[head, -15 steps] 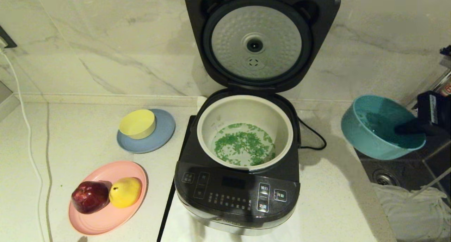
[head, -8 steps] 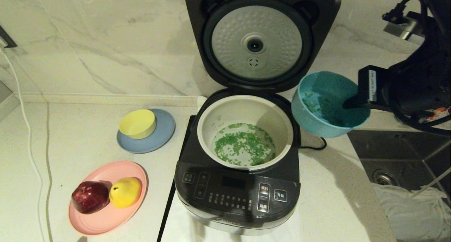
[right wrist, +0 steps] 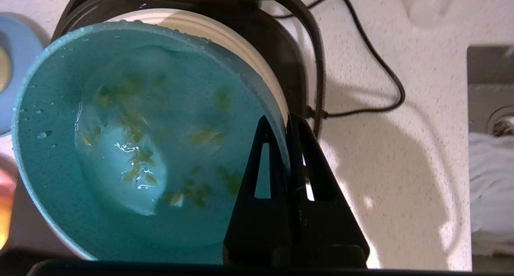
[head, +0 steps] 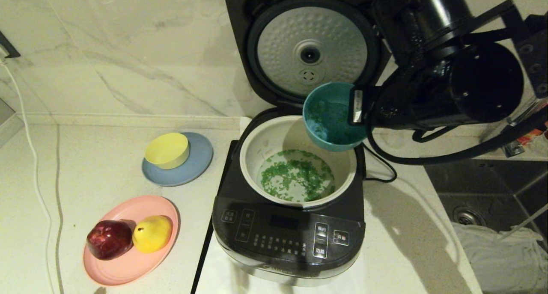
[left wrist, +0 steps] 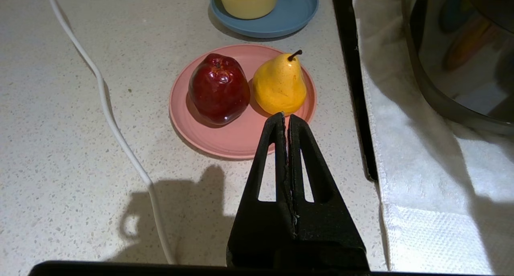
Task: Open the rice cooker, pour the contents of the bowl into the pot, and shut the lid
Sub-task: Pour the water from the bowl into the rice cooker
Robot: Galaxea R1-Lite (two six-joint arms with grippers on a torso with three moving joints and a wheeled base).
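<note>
The black rice cooker (head: pixel 287 234) stands with its lid (head: pixel 312 50) hinged upright, silver inner plate facing me. Green chopped contents (head: pixel 297 180) lie scattered on the floor of the cream pot (head: pixel 250 157). My right gripper (head: pixel 355 110) is shut on the rim of the teal bowl (head: pixel 332 118), which hangs tilted over the pot's back right edge. In the right wrist view the gripper (right wrist: pixel 283 121) pinches the bowl (right wrist: pixel 52 155) wall, and a few wet green bits (right wrist: pixel 136 163) float in water inside. My left gripper (left wrist: pixel 286 117) is shut and empty, low over the counter near the pink plate.
A pink plate (head: pixel 128 264) carries a red apple (head: pixel 109 239) and a yellow pear (head: pixel 152 233). A yellow bowl (head: pixel 167 150) sits on a blue plate (head: pixel 199 161). A white cable (head: pixel 36 174) runs along the left. The sink (head: pixel 492 191) and a white cloth (head: pixel 496 251) lie right.
My right arm has carried the teal bowl from above the sink leftward to the pot's back right edge, tilting it more steeply. The left arm has not moved.
</note>
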